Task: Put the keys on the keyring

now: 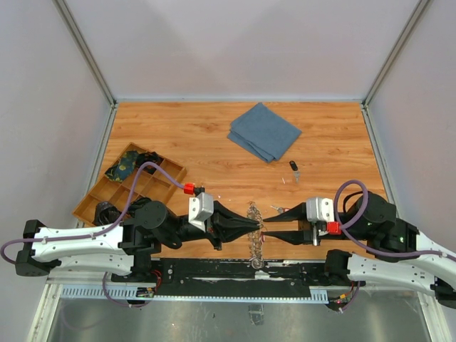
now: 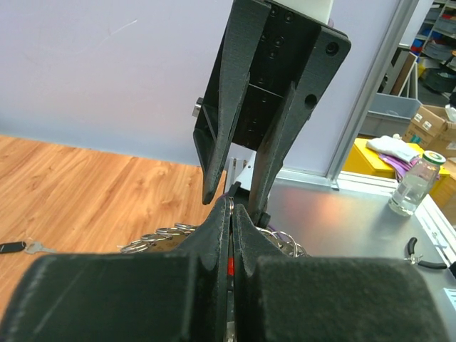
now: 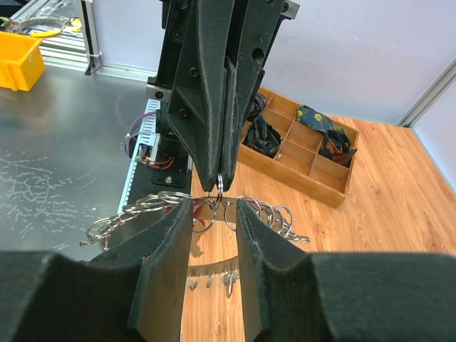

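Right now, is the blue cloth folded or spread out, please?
Folded: the blue cloth shows stacked layers along its near-left edge.

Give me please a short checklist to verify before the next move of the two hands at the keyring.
1. Left hand shut on a loop of the keyring: ok.
2. Right hand fingers apart, either side of that loop: ok.
3. A key between the right fingers: not ok, only loops there.
4. Black-headed key on the ring: not ok, it lies loose near the blue cloth.
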You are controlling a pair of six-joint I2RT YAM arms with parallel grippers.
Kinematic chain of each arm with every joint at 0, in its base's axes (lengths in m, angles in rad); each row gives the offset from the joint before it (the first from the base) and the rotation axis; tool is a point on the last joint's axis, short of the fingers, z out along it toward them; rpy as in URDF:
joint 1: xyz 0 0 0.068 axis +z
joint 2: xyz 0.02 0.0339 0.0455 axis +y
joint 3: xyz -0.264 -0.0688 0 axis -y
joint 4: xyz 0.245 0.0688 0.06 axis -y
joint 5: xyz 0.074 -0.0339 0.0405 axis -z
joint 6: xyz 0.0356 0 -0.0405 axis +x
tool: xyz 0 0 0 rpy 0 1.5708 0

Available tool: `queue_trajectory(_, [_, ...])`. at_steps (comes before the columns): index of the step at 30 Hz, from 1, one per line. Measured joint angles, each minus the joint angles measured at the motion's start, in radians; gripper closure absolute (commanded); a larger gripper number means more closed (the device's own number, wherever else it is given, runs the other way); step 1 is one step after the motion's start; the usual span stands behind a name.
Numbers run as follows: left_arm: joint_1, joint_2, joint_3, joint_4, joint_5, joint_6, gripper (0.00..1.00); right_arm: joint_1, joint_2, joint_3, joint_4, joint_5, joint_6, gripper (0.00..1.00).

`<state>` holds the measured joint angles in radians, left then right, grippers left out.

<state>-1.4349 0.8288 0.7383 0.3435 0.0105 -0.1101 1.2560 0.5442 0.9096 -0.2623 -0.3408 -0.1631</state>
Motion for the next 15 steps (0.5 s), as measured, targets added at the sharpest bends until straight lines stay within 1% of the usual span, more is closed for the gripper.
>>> queue_trajectory(10, [0.0, 0.007, 0.0, 0.0, 0.014, 0.0, 0.99, 0.0, 0.002, 0.0, -0.009, -0.004, 0.0, 0.73])
queue_trajectory(15, [0.0, 0.008, 0.0, 0.0, 0.014, 0.0, 0.99, 0.0, 0.018, 0.0, -0.013, -0.016, -0.002, 0.73])
